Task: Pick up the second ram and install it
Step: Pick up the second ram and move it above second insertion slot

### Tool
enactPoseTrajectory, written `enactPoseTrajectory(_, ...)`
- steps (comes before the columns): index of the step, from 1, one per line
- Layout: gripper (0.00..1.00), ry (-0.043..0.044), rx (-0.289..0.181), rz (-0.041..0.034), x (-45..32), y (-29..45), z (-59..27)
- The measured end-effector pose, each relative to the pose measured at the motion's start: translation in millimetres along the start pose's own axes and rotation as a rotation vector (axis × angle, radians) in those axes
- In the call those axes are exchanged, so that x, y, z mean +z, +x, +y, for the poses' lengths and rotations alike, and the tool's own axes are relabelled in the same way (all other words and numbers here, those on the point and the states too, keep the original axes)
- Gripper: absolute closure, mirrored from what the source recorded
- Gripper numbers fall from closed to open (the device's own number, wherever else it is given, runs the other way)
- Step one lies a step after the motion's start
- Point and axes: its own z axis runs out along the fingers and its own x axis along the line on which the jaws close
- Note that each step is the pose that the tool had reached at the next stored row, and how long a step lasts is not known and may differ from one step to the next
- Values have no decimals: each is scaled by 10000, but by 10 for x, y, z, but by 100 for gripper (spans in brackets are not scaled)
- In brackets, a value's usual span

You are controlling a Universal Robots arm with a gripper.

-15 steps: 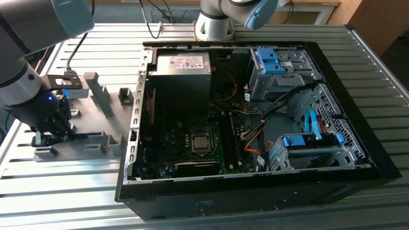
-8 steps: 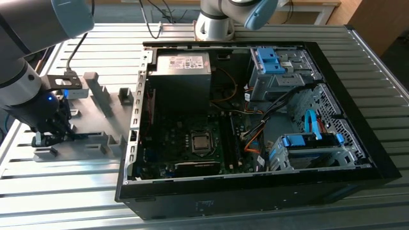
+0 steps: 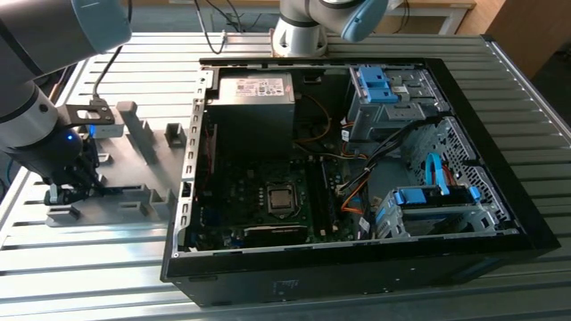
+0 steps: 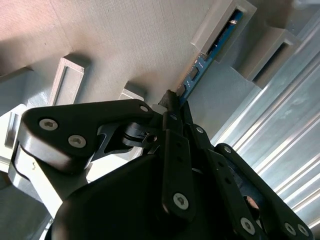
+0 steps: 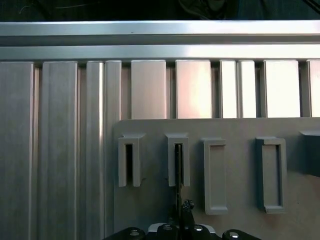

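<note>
Ribbed alu table (image 3: 499, 73) is hard and slick. The open black PC case (image 3: 357, 274) sits on it, w/ the matte grey plastic holder tray (image 3: 134, 144) beside it on the exterior view's left. Your gripper (image 4: 174, 100) is at the tray, fingers pinched on the second ram (image 4: 200, 67), which stands on edge in a slot. Prob. light, stiff, thin and fragile: grip the board edges, not the chips.

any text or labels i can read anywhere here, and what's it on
No text can be read.
White label on the power supply: print too small to read.
Ram: no legible marking in the second wrist view.
</note>
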Motion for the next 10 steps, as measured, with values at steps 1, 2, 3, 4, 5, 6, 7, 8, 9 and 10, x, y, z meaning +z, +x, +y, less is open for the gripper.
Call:
enactPoseTrajectory(1, 86, 1, 8, 0, 0, 0, 0)
enactPoseTrajectory(2, 86, 1, 9, 0, 0, 0, 0)
enactPoseTrajectory(3, 86, 3, 10, -1, 0, 0, 0)
enactPoseTrajectory(4, 86, 5, 10, -3, 0, 0, -1)
enactPoseTrajectory(5, 86, 4, 10, -2, -4, -1, -1)
enactPoseTrajectory(6, 86, 0, 11, 1, -11, 0, 0)
enactPoseTrajectory(7, 86, 0, 10, 1, -19, 0, 0)
enactPoseTrajectory(8, 86, 0, 11, 1, -27, -1, 0)
enactPoseTrajectory(9, 86, 2, 11, -1, -34, -1, 0)
enactPoseTrajectory(10, 86, 1, 10, 0, -43, -2, 0)
